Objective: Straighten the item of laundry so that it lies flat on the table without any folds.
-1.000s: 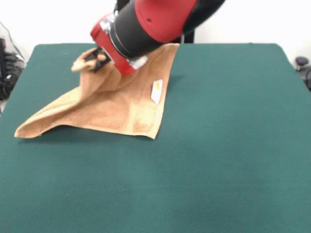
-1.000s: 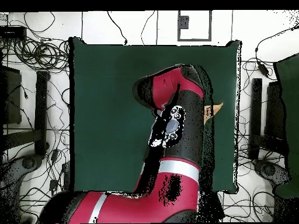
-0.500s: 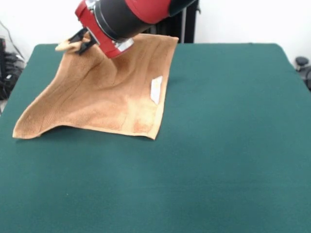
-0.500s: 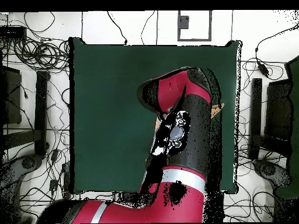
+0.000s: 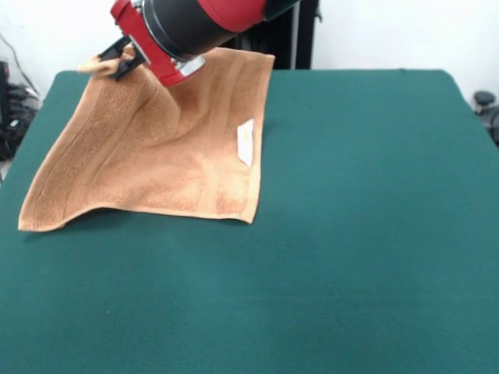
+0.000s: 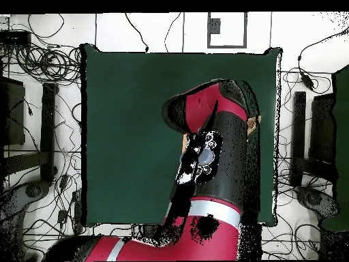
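The tan-orange towel (image 5: 156,156) lies spread over the left far part of the dark green table (image 5: 359,234), with its white label (image 5: 245,142) near the right edge. My gripper (image 5: 117,58) is shut on the towel's far left corner and holds it lifted above the table. The cloth slopes down from that corner to the near edge, with a soft ridge running through it. In the overhead view the arm (image 6: 211,143) hides nearly all the towel; only small tan bits show at its right and left.
Cables and dark equipment (image 6: 41,116) lie on the floor around the table in the overhead view. The table's far edge (image 5: 351,71) runs just behind the towel. A dark object (image 5: 485,101) sits off the right edge.
My gripper has moved up and to the left with the towel's corner, pulling the cloth open and wider. The folded bunch has spread out.
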`<move>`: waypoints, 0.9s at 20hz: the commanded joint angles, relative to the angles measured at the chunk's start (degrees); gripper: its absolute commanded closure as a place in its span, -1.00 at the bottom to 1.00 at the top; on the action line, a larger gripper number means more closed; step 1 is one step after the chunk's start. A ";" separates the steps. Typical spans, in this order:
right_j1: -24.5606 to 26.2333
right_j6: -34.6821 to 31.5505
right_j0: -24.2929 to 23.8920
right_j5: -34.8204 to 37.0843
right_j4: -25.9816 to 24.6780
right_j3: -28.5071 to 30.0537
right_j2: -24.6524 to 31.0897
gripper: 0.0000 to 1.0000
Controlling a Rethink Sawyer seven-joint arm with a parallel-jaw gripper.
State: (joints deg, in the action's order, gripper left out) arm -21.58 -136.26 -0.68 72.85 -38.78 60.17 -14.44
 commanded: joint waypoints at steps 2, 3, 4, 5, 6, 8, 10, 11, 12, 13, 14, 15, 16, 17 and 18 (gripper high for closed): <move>1.21 5.15 1.83 2.22 -1.54 7.93 0.67 1.00; 1.24 5.00 1.88 2.63 -1.47 7.75 0.59 1.00; 1.22 5.02 1.90 2.72 -1.46 7.72 0.57 1.00; 1.02 5.04 2.11 2.71 -1.63 7.93 0.35 1.00; 0.83 4.85 2.39 2.65 -1.83 8.23 0.06 1.00; 0.54 4.37 2.91 2.28 -2.23 8.83 -0.52 1.00; 0.21 2.98 3.60 0.35 -2.98 10.15 -1.38 1.00; 0.09 1.87 3.79 -1.07 -3.20 11.07 -1.73 1.00; 0.01 1.34 3.75 -1.98 -3.21 11.63 -1.83 1.00; -0.05 0.51 3.76 -3.59 -3.56 12.42 -1.98 1.00; -0.03 0.18 3.77 -4.22 -3.72 12.72 -2.05 1.00; -0.08 -0.33 3.77 -4.96 -3.74 13.27 -2.12 1.00; -0.08 -0.53 3.80 -5.30 -3.71 13.51 -2.19 1.00; -0.13 -0.84 3.90 -5.76 -3.72 13.89 -2.31 1.00; -0.08 -0.89 3.90 -5.88 -3.71 13.89 -2.36 1.00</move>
State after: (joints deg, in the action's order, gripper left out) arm -21.83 -136.26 1.26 72.34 -40.44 64.44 -17.78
